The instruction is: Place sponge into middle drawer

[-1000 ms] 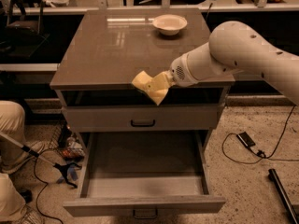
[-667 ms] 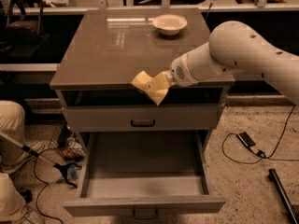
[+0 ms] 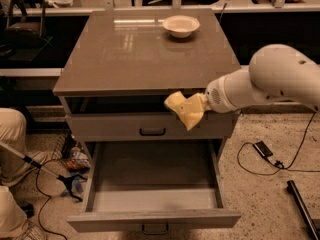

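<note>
The pale yellow sponge (image 3: pixel 184 110) hangs in the air in front of the cabinet's front edge, over the closed upper drawer front. My gripper (image 3: pixel 199 107) comes in from the right on the white arm (image 3: pixel 270 84) and is shut on the sponge, which hides most of it. The middle drawer (image 3: pixel 155 218) is pulled open below, and its flat grey floor (image 3: pixel 150 171) is bare. The sponge is above the drawer's back right part, well clear of it.
A white bowl (image 3: pixel 181 25) stands at the back of the cabinet top (image 3: pixel 125 59). The closed drawer front has a dark loop handle (image 3: pixel 152 131). A person's legs (image 3: pixel 10 134) and cables (image 3: pixel 55 179) are at the left. A cable and a small black device (image 3: pixel 262 149) lie at the right.
My arm has carried the sponge to the right and down, off the cabinet top's front edge, so that it now hangs in front of the upper drawer front.
</note>
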`<state>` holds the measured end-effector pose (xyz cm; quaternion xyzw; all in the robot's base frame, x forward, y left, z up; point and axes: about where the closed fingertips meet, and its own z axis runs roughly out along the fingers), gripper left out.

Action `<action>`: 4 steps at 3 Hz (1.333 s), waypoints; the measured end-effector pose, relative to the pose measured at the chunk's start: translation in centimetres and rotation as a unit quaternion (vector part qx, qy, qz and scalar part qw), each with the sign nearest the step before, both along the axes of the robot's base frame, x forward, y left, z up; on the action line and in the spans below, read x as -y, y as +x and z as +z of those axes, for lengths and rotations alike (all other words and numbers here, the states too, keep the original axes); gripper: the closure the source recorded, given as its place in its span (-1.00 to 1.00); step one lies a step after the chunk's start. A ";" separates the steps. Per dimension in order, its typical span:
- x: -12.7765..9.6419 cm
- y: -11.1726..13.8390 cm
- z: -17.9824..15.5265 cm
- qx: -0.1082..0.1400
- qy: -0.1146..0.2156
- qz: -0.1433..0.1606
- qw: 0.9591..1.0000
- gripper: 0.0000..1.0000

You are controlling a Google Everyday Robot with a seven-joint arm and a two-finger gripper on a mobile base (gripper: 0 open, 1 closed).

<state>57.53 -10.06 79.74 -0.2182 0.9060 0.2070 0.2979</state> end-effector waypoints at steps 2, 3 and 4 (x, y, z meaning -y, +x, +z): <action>4.4 -5.4 -8.3 -0.103 -0.032 -0.070 0.992 1.00; 3.7 -6.1 -14.9 -0.147 -0.016 -0.075 0.986 1.00; 3.7 -6.1 -14.9 -0.147 -0.016 -0.075 0.986 1.00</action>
